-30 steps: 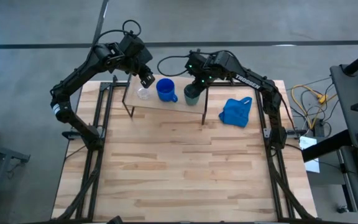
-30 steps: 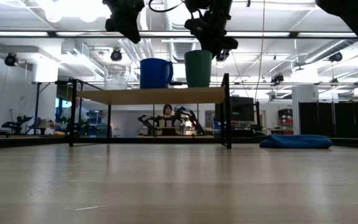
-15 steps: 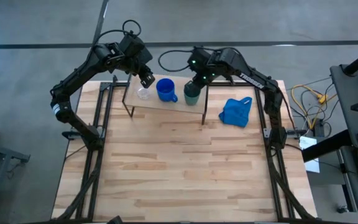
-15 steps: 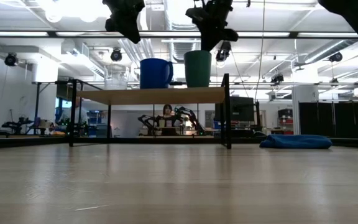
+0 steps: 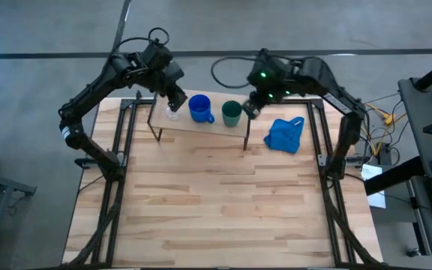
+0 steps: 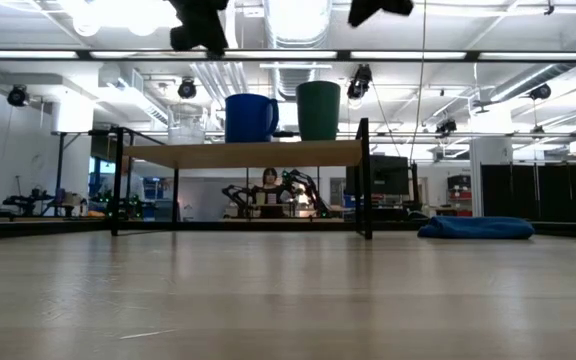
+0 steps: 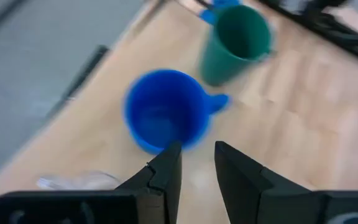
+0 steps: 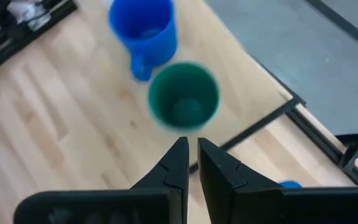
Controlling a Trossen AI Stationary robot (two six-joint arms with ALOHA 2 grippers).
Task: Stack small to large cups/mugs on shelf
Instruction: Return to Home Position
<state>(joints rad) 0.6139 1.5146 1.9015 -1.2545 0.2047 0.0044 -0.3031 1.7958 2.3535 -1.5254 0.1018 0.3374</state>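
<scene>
Three vessels stand in a row on the shelf (image 5: 201,124), a light-wood board on thin dark legs at the table's far side. From left to right they are the clear glass cup (image 5: 172,113), the blue mug (image 5: 199,108) with its handle toward the near edge, and the dark green cup (image 5: 232,112). My left gripper (image 5: 175,101) hovers above the glass cup, fingers a narrow gap apart (image 7: 197,152). My right gripper (image 5: 250,109) hangs above and just right of the green cup (image 8: 184,102), fingers shut (image 8: 192,144). In the low view both grippers sit high above the cups.
A crumpled blue cloth (image 5: 285,133) lies on the table right of the shelf. The shelf's dark legs (image 6: 364,180) stand on the plank table (image 5: 223,202). Black frame rails run along the table's left and right edges. A person shows far behind the table (image 6: 268,180).
My right gripper has risen off the green cup's rim and drawn away toward the table's right edge. The green cup stays upright where it stood on the shelf.
</scene>
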